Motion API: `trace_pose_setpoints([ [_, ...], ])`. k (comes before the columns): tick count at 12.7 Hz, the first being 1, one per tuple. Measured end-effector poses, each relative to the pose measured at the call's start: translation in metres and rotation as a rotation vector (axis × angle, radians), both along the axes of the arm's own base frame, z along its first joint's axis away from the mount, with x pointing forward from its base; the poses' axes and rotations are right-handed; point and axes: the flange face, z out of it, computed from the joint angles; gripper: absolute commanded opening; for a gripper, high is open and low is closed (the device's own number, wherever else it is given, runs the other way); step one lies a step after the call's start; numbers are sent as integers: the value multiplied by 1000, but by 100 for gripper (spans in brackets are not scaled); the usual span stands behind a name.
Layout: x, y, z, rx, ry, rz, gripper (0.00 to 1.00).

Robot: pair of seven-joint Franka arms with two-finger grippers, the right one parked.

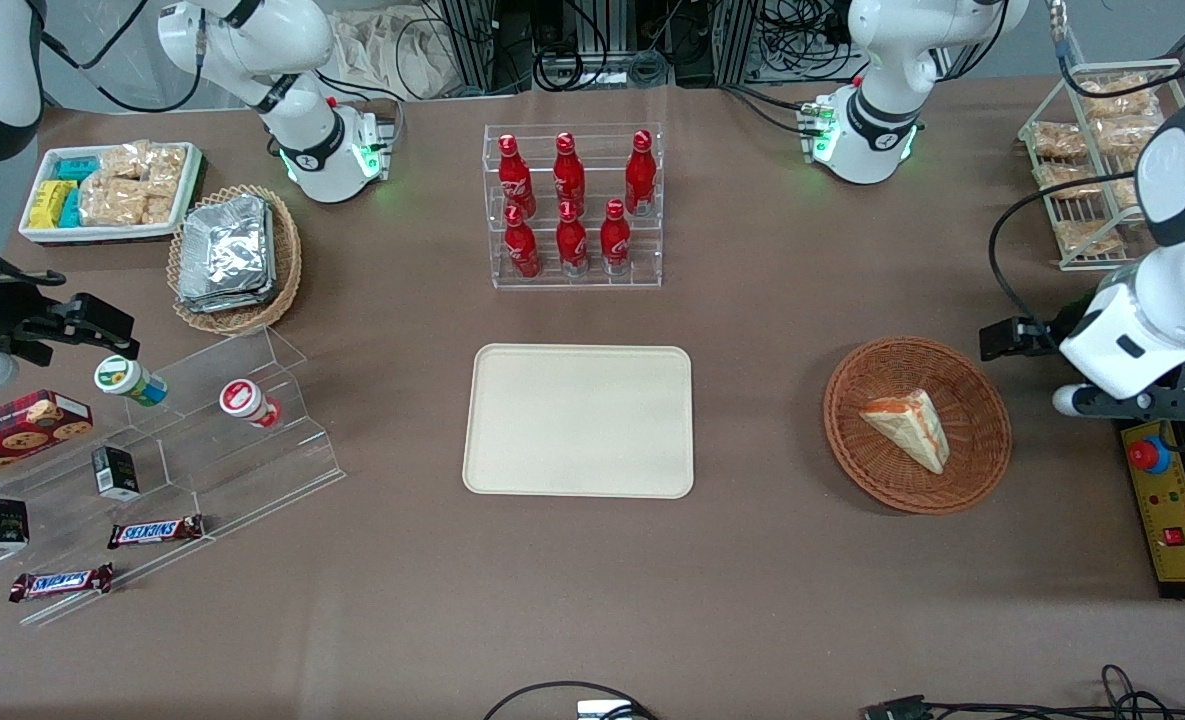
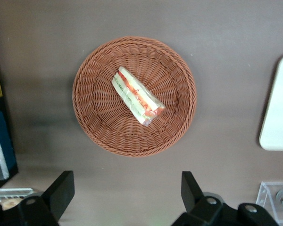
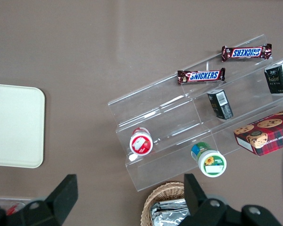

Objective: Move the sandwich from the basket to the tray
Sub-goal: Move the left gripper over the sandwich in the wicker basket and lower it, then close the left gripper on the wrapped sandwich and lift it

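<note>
The sandwich [image 1: 909,425], a pale bread wedge with orange-red and green filling, lies in the round reddish-brown wicker basket [image 1: 852,400]. In the left wrist view the sandwich [image 2: 137,96] lies diagonally in the middle of the basket [image 2: 94,117]. The cream tray [image 1: 579,420] lies flat near the table's middle with nothing on it; its edge also shows in the left wrist view [image 2: 279,108]. My left gripper [image 1: 1014,338] hangs above the table beside the basket, toward the working arm's end. Its fingers [image 2: 61,188] are wide open and hold nothing, and the gripper [image 2: 127,181] is apart from the basket.
A clear rack of red bottles [image 1: 572,205] stands farther from the camera than the tray. A yellow control box with a red button [image 1: 1167,500] sits beside the basket. A wire rack of snack packs [image 1: 1102,160], a tan basket of foil packs [image 1: 235,255] and an acrylic snack stand [image 1: 182,440] stand around.
</note>
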Motion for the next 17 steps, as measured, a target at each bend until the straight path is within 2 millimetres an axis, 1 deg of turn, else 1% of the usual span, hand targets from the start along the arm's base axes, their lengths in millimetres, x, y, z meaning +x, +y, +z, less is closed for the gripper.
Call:
trace_pose_setpoints([
  [1, 3, -1, -16, 9, -13, 70, 100],
  [4, 3, 0, -73, 49, -28, 370, 100],
  [6, 2, -1, -116, 52, -54, 468, 100],
  [8, -5, -3, -159, 50, -85, 568, 100],
  [10, -12, -7, -195, 56, -77, 656, 100],
  [11, -12, -8, -208, 60, -69, 684, 100],
  [14, -9, -9, -237, 63, -62, 763, 100],
  [16, -9, -11, -252, 63, -56, 782, 100],
  [17, -9, -12, -258, 66, -48, 785, 98],
])
